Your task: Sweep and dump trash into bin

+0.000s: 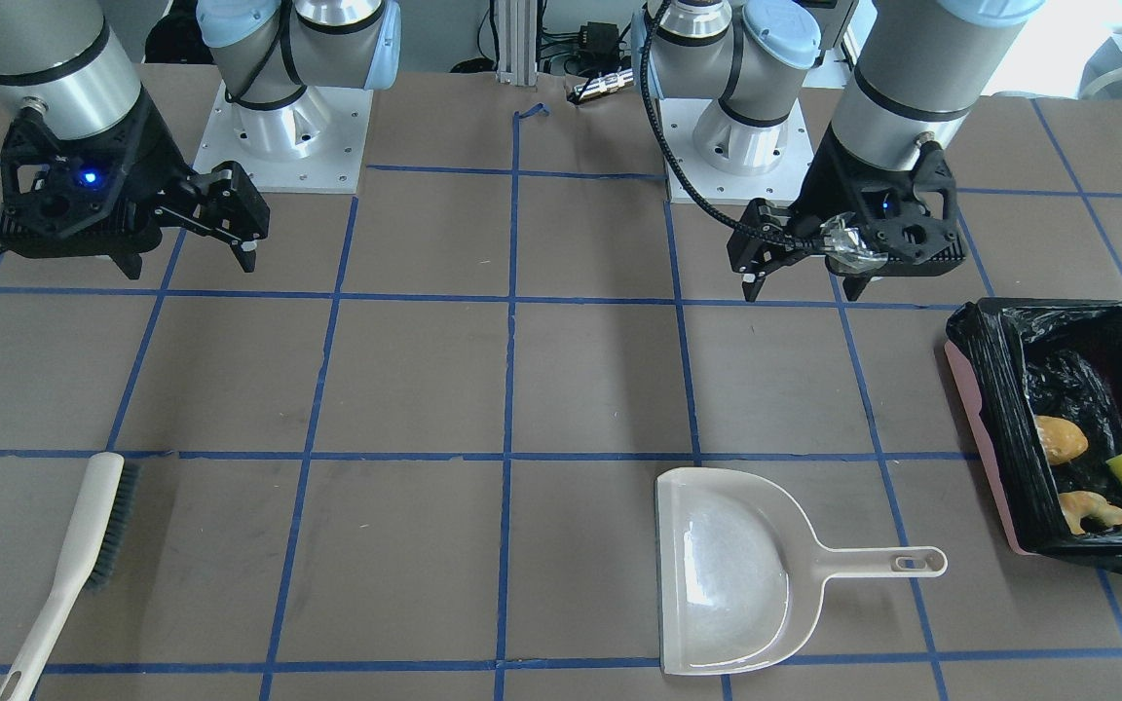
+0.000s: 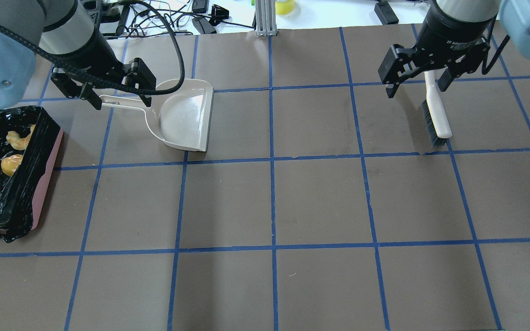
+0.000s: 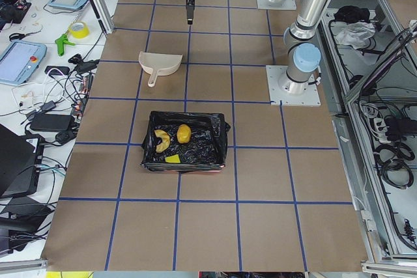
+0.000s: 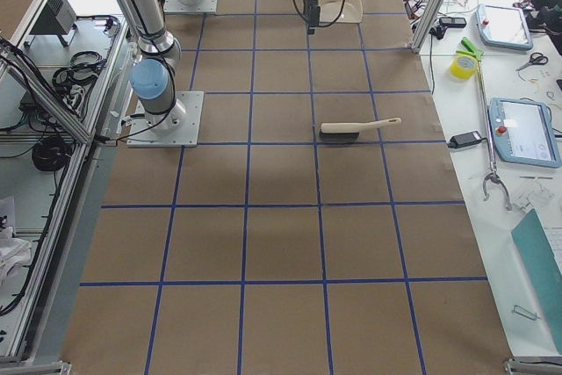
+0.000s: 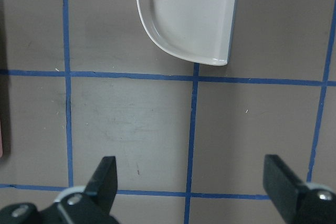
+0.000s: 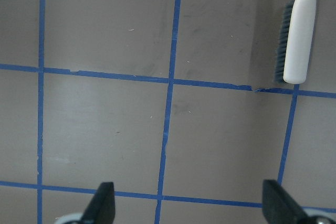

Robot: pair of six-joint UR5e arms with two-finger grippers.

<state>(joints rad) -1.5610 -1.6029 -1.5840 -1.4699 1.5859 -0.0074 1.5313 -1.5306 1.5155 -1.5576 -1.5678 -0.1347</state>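
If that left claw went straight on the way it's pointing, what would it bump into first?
Probably the bare table. The left gripper points down, fingers open, with only brown paper and blue tape between them; the dustpan lies off to one side.

I am seeing the bin (image 1: 997,409) being cropped by the picture's edge at the counter's end on the robot's left. The brush (image 1: 74,560) handle is being cut off at the operators' edge. From overhead, the right gripper (image 2: 417,91) is covering the handle's far end. The left gripper (image 2: 122,102) and its cable (image 2: 175,50) are crossing the dustpan (image 2: 184,119) handle. Both wrist cameras are showing only fingertips (image 5: 107,179).
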